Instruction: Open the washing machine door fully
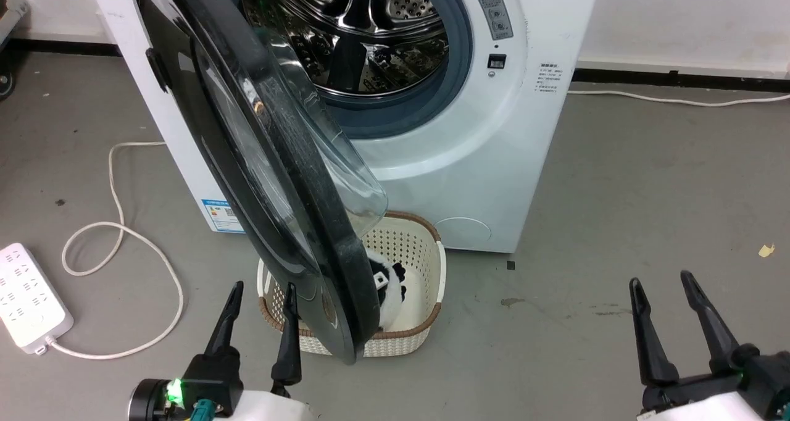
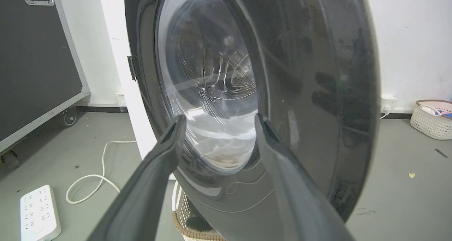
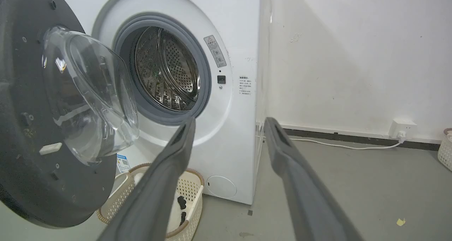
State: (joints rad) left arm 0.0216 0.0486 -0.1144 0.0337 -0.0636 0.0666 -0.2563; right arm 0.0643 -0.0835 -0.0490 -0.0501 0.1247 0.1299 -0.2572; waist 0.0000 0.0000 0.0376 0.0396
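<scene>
I see the washing machine door (image 1: 247, 162) swung out from the washing machine (image 1: 469, 162). It is hinged at the machine's left side and stands nearly edge-on to my head camera, its clear glass bowl (image 1: 345, 162) bulging back toward the opening. The door's lower rim hangs over a cream lattice basket (image 1: 426, 254) that sits on the floor (image 1: 617, 192) against the machine's front, with a black-and-white item (image 1: 389, 285) in it. Behind the door the steel drum (image 1: 370, 38) lies exposed inside its grey-blue gasket (image 1: 460, 57). A small blue label (image 1: 222, 214) shows low on the front, just left of the door.

My left gripper (image 1: 263, 287) is at the door's outer face, low down, its jaws spread wide and holding nothing. The wrist view looks between the two fingers onto the door glass, but I cannot tell whether either finger touches it. My right gripper (image 1: 661, 279) hovers well to the right over bare floor, jaws likewise spread and empty.

A white power strip (image 1: 28, 297) lies on the floor at far left, its cable (image 1: 123, 236) looping toward the machine.
</scene>
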